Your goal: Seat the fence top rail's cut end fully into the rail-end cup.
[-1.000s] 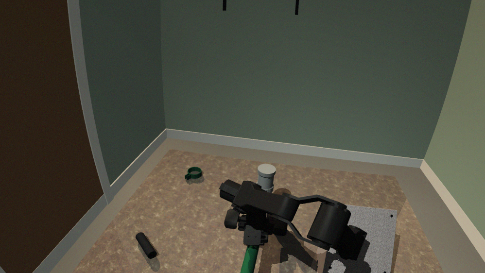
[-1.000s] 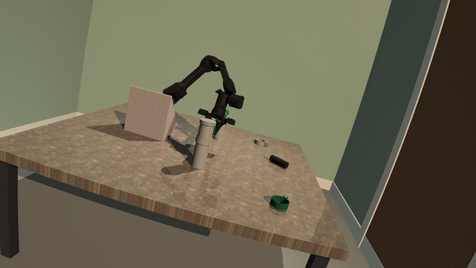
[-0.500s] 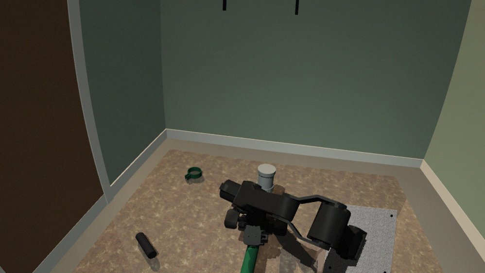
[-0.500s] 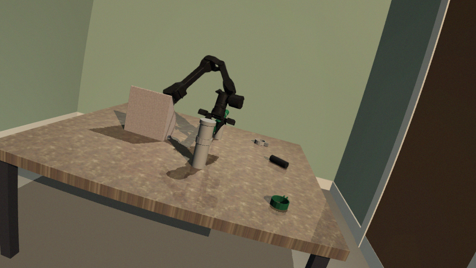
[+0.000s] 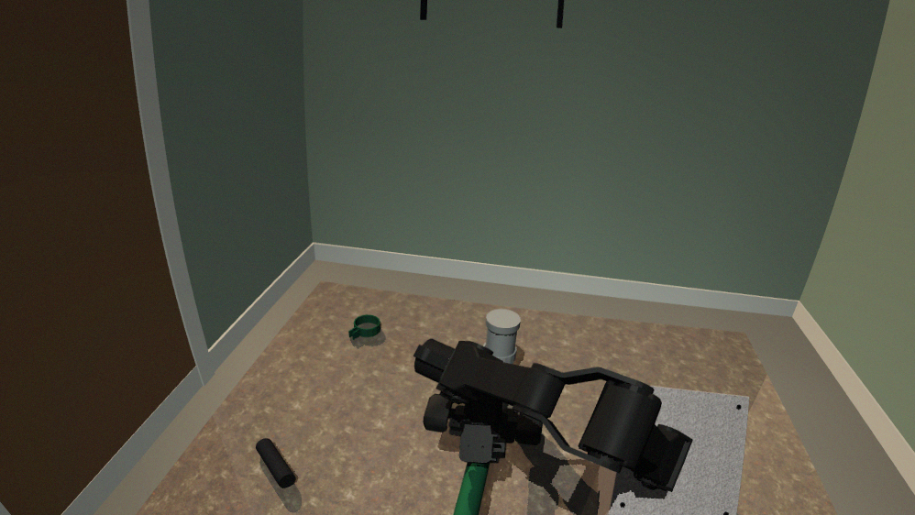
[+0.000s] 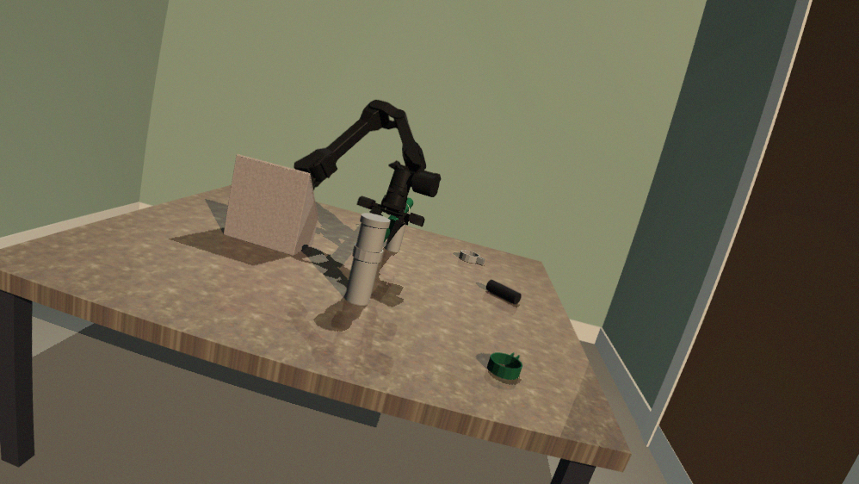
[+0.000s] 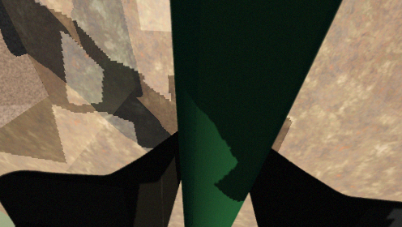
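Observation:
The green rail (image 5: 471,491) (image 7: 207,162) runs between the two black fingers of my gripper (image 7: 215,136), which is shut on it. The big grey post (image 5: 501,341) (image 6: 362,282) stands upright with a round post cap (image 5: 502,319) (image 6: 374,220). The brace band (image 6: 367,252) sits around the post, below the cap and above mid-height. My gripper is behind the post in the exterior view, and the arm covers the area in front of the post in the top view. The rail-end cup and the rail's cut end are hidden, so their contact cannot be told. The loop cap is not clear.
A shorter light post (image 6: 394,240) stands behind the big one. A green band (image 5: 367,318) (image 6: 504,368), a black cylinder (image 5: 275,463) (image 6: 503,292) and a light clamp (image 6: 469,257) lie to one side. A pinkish wedge block (image 6: 267,204) stands on the other side.

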Available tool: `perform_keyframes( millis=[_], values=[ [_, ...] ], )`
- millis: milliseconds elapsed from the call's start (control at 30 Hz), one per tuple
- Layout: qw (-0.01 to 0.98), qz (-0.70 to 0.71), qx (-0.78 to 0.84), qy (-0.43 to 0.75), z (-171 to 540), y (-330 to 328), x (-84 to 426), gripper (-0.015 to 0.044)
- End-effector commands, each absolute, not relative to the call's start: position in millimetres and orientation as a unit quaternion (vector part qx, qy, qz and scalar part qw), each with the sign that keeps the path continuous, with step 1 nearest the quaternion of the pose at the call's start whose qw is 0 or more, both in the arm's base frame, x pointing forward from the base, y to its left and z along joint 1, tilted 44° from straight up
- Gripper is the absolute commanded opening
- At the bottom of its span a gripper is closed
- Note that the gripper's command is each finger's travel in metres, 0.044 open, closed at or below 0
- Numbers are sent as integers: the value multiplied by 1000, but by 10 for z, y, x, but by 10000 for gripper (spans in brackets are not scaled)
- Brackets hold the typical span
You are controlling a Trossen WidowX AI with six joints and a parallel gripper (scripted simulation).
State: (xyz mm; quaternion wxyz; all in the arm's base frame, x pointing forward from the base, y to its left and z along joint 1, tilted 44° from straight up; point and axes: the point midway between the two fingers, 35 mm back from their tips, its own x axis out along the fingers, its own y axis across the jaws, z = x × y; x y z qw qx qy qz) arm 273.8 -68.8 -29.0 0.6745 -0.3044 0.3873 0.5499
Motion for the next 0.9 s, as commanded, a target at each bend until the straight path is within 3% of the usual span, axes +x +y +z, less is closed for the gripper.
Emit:
perform_keyframes(
  millis=[0, 867],
  values=[
    [674, 547, -310, 388, -280, -736, 2752, 0],
    [674, 547, -310, 389, -280, -770, 2757, 0]
  ],
)
